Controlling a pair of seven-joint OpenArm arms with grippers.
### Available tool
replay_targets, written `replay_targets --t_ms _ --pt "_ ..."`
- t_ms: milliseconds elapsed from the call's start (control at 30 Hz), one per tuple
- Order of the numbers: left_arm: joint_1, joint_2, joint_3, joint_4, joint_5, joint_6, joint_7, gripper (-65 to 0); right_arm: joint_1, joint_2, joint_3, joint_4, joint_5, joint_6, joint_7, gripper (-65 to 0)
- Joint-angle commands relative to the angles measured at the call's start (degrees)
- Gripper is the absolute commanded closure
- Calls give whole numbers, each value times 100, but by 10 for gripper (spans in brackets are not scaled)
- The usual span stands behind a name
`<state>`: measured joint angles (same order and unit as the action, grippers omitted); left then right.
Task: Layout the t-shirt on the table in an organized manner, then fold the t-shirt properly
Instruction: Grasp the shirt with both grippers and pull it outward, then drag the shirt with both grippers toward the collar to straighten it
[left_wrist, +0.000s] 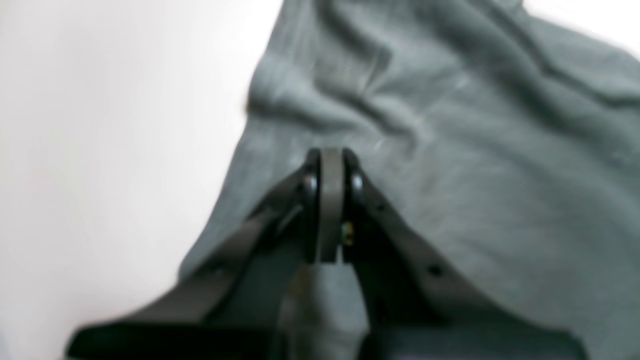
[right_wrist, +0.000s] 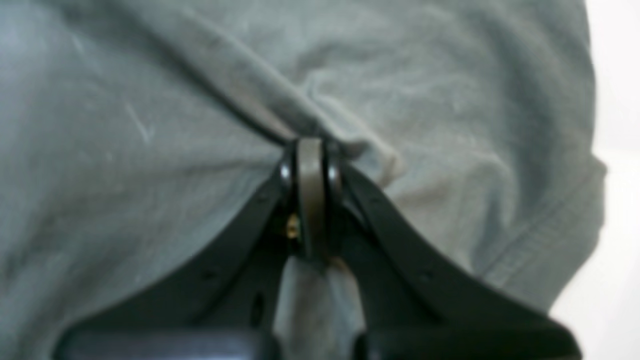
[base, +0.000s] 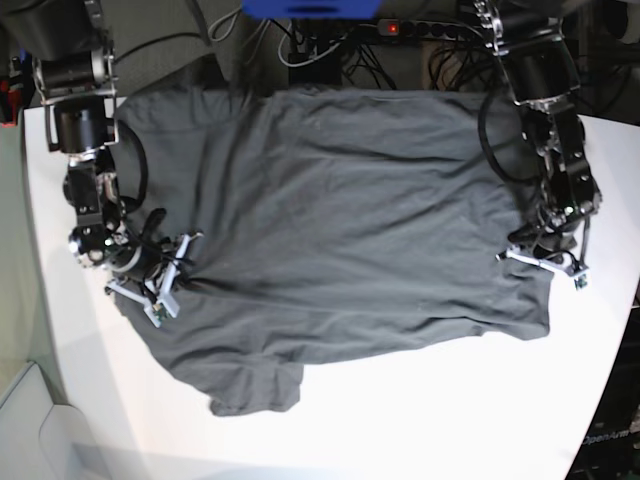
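Across the table (base: 400, 420): t-shirt (base: 340, 230) spread flat; left gripper (left_wrist: 331, 165) and right gripper (right_wrist: 310, 155) both pinching fabric at opposite ends.

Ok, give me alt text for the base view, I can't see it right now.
A dark grey t-shirt lies spread across a white table, wrinkled. The right gripper and the left gripper each pinch an opposite edge of it.

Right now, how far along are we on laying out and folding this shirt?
Layout looks mostly done: the t-shirt lies spread across the table, though wrinkled, one sleeve bunched at its near edge. In hand: the left gripper and right gripper are each shut on a pinch of fabric at opposite ends. Left: smoothing, and all of the folding; no fold shows yet.
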<state>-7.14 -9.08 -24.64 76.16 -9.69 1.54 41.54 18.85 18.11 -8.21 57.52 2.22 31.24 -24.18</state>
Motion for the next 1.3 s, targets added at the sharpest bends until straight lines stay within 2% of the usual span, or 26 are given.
replay_targets --t_ms 0,100,333,500,600,867,1100,1267 --pt "-100 -19 -10 37 -2 17 -132 -3 -43 92 16 169 -138 -43 -197 0" --pt "-91 -11 -10 -139 -2 17 -132 -3 -290 92 16 881 -138 -43 -250 0" --pt "-275 -63 -10 -878 -2 17 -202 -3 -747 92 25 2341 -138 -43 -821 0" --pt "-609 -72 -2 -1695 7 17 -941 -3 -1002 92 16 3000 -138 -43 -1366 0" --pt "-864 -72 51 -2231 7 17 -1231 -3 -1221 92 16 3141 -138 -43 -1568 0" --pt "-1550 -257 1124 -3269 7 17 -1987 -3 -2109 66 25 3158 -138 -34 -1568 0" --pt "-2289 -450 1176 -4236 7 26 -2488 -3 -2329 75 34 3158 -138 -34 -1568 0" --pt "-2482 -679 1176 -4552 7 26 -2813 -3 -2338 84 359 3176 -138 -34 -1604 0"
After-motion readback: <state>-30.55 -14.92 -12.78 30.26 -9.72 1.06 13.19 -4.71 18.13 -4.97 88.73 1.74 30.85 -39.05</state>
